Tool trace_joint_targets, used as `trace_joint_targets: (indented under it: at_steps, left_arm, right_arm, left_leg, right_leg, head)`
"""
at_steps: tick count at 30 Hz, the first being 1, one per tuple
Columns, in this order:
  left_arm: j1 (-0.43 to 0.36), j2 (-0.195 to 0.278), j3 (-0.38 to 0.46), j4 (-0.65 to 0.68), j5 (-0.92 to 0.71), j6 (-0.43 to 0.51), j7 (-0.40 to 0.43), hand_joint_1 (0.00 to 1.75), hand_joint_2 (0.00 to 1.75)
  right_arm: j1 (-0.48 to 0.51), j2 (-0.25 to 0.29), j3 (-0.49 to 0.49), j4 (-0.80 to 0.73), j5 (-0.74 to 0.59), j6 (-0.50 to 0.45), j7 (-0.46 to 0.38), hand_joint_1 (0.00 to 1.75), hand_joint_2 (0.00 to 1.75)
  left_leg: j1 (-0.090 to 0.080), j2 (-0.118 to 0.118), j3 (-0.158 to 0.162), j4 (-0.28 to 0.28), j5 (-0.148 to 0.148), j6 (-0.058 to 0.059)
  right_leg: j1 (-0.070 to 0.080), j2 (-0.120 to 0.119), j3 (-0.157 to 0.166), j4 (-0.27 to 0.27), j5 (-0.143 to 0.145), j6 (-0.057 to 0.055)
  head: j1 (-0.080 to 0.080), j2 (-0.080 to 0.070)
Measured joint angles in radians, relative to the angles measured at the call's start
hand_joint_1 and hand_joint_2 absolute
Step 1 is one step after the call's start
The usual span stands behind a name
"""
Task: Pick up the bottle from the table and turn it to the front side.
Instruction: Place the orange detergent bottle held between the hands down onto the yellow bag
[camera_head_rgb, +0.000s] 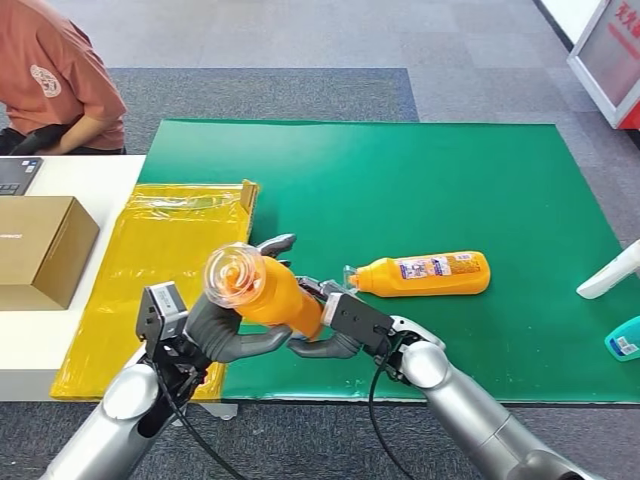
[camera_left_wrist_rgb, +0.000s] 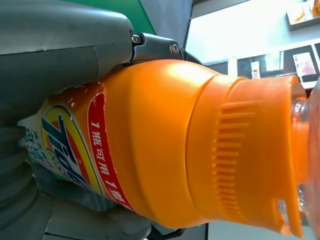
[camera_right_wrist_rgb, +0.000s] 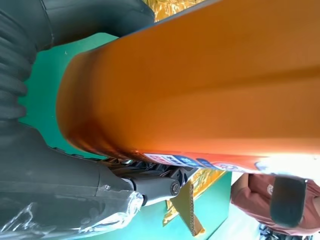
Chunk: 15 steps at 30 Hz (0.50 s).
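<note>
The bottle (camera_head_rgb: 264, 290) is already lifted off the green counter (camera_head_rgb: 453, 180) and is hanging above its near edge, cap toward the camera. Turning it to the front side appears unfinished. The left robot hand (camera_head_rgb: 226, 335) and right robot hand (camera_head_rgb: 332, 330) are both clamping it from below.

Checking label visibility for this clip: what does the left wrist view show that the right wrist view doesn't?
Left wrist view alone: the held bottle's ribbed orange cap and its front label with a red band of print. Right wrist view alone: the bottle's plain orange side, a strip of small print, the green mat, yellow packaging, and a person's sleeve. Both share the same bottle, gripped in a grey hand.
</note>
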Motion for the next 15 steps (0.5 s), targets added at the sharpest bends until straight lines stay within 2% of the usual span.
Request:
trace_joint_targets:
  at_steps: [12,15]
  left_arm:
    - [-0.006,0.003,-0.006,0.000,-0.009,0.005,0.001,1.75,1.75]
    - [-0.007,0.003,-0.007,0.000,-0.010,0.007,0.001,1.75,1.75]
  right_arm:
    - [0.000,0.000,0.019,0.000,0.001,0.000,-0.001,1.75,1.75]
    - [0.000,0.000,0.025,0.000,0.001,0.000,-0.002,0.44,1.75]
  left_leg:
    - [0.000,0.000,0.000,0.000,0.000,0.000]
    - [0.000,0.000,0.000,0.000,0.000,0.000]
  right_leg:
    - [0.000,0.000,0.000,0.000,0.000,0.000]
    - [0.000,0.000,0.000,0.000,0.000,0.000]
  head:
    - [0.000,0.000]
    - [0.000,0.000]
